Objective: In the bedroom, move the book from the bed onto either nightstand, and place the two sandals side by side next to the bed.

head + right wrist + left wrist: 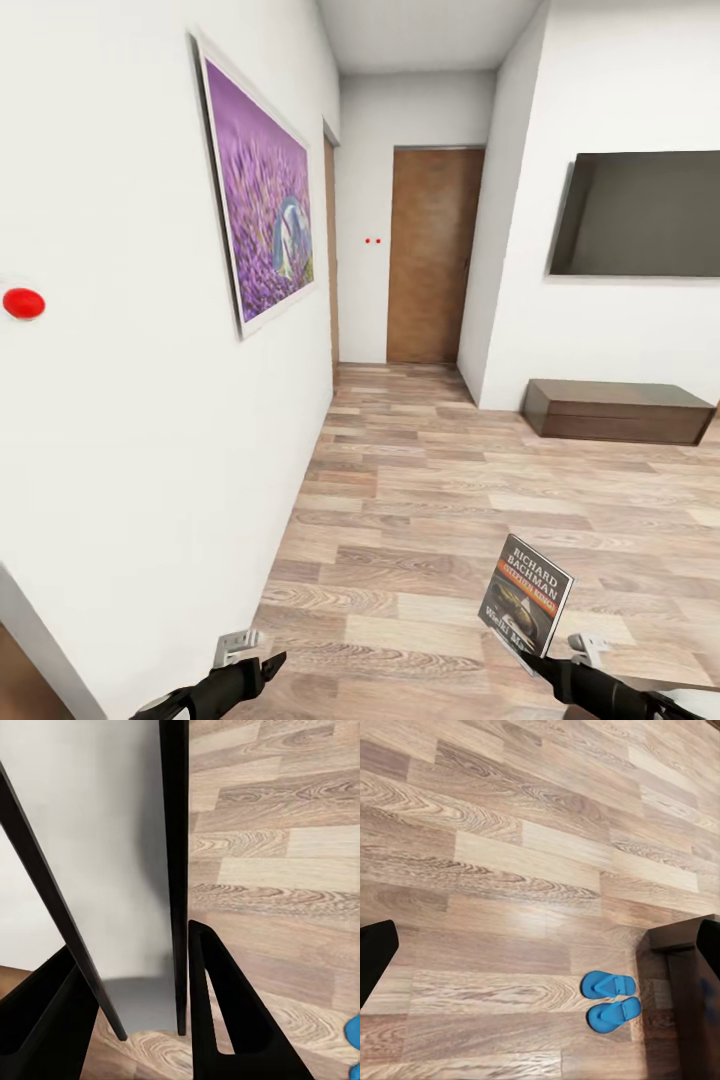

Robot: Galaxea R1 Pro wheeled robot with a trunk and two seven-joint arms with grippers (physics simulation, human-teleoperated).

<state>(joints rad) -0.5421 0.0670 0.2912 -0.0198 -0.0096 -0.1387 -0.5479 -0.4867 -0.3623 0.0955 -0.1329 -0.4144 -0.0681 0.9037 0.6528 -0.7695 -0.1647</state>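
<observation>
**Book carried upright through a hallway**

The left tool [262, 668] hangs empty with fingers spread above the floor, where two blue sandals [611, 998] lie side by side. The right tool [540, 662] pinches the book [524, 601] by its lower edge; being thick and stiff, it seems unlikely to sag.

Light brown wood-plank floor [450, 480] with streaked grain; white walls [120, 420]; purple lavender-field painting [262, 215]; tan door [433, 255]; dark book [524, 602], orange band, white lettering; bright blue sandals [611, 999]; black right pincer [135, 1020]
</observation>
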